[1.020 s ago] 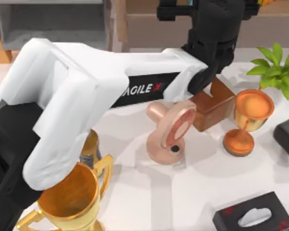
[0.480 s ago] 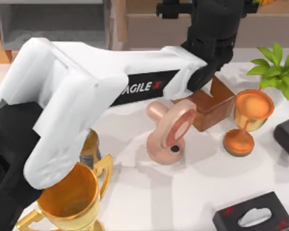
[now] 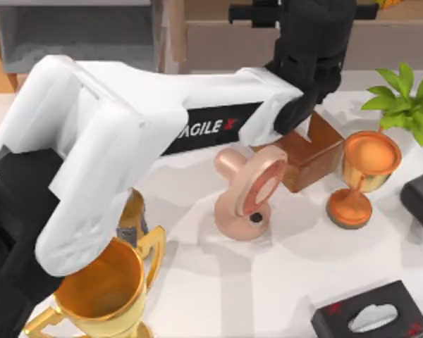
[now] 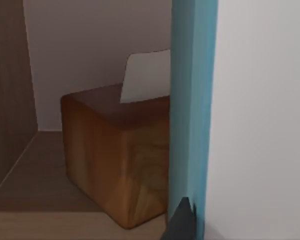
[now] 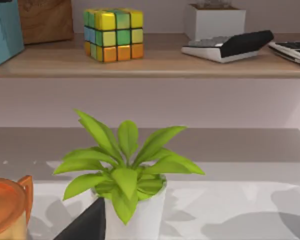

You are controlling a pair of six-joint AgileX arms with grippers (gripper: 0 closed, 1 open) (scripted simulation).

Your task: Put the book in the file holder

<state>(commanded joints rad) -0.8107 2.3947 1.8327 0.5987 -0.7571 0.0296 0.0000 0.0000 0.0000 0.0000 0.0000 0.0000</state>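
1. Our left arm reaches across the table from the near left to the far side. Its black wrist is above the brown tissue box (image 3: 311, 149), in front of the shelf (image 3: 218, 42).
2. In the left wrist view the book (image 4: 190, 100) stands upright just in front of the camera. We see it as a narrow, flat, light teal-blue band with straight edges and no marks on it. A pale surface lies along one side of it, and we cannot tell whether that is the pages or the wall.
3. The left gripper (image 4: 182, 225) has hold of the book. One dark fingertip (image 4: 181, 220) lies against the teal cover at its lower end. The other finger is hidden behind the book, so the jaws look closed to about the book's thinness.
4. Behind the book in that view is another tissue box, with a white tissue standing out of its top.
5. The file holder (image 3: 77, 35) is at the far left of the table, a grey box with thin walls. It is well apart from the book.
6. Between the two, nearer us, stands a pink ring (image 3: 250, 190). A copper goblet (image 3: 366, 172) and a plant (image 3: 402, 98) are to the right of the tissue box.
7. Our right arm is idle, with its camera facing the plant.
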